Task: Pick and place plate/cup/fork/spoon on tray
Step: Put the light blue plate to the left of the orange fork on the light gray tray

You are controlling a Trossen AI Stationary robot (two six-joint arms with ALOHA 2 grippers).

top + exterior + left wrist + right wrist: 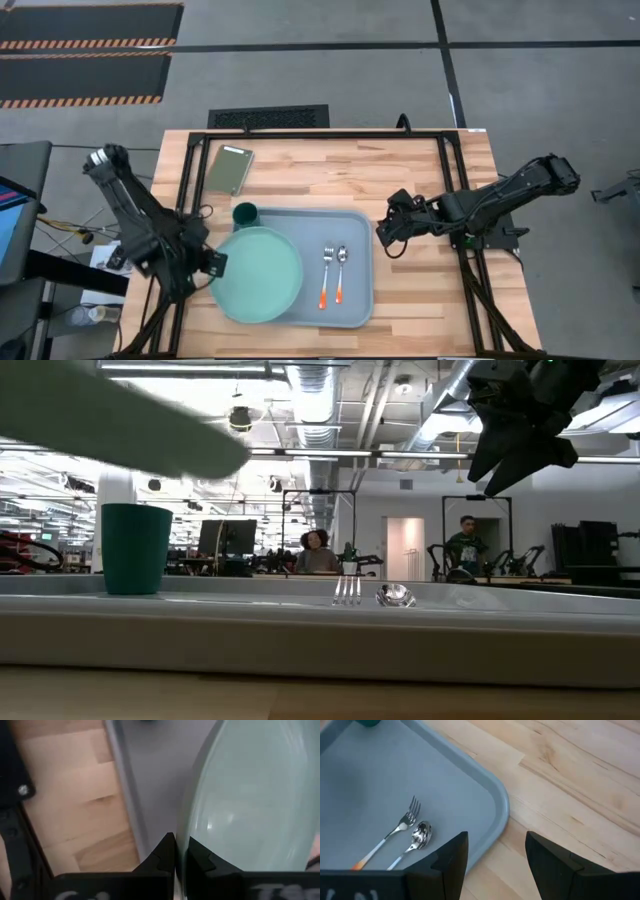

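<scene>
The mint-green plate is over the left half of the pale grey-blue tray. In the low view the plate shows as a tilted green band high above the tray's rim. My left gripper is shut on the plate's left edge. The dark teal cup stands upright in the tray's far left corner. The fork and spoon lie side by side in the tray's right half. My right gripper is open and empty above the table, just right of the tray. My left gripper pinches the plate's rim at the plate's left edge between its two fingers. The fingers come from the table's left. The plate is tilted and, in the low view, stands well above the tray's rim and the cup's top.
A small olive-green pad lies on the table behind the tray, at the far left. Bare wood lies to the right of and behind the tray. A black frame runs round the table. People show in the room beyond.
</scene>
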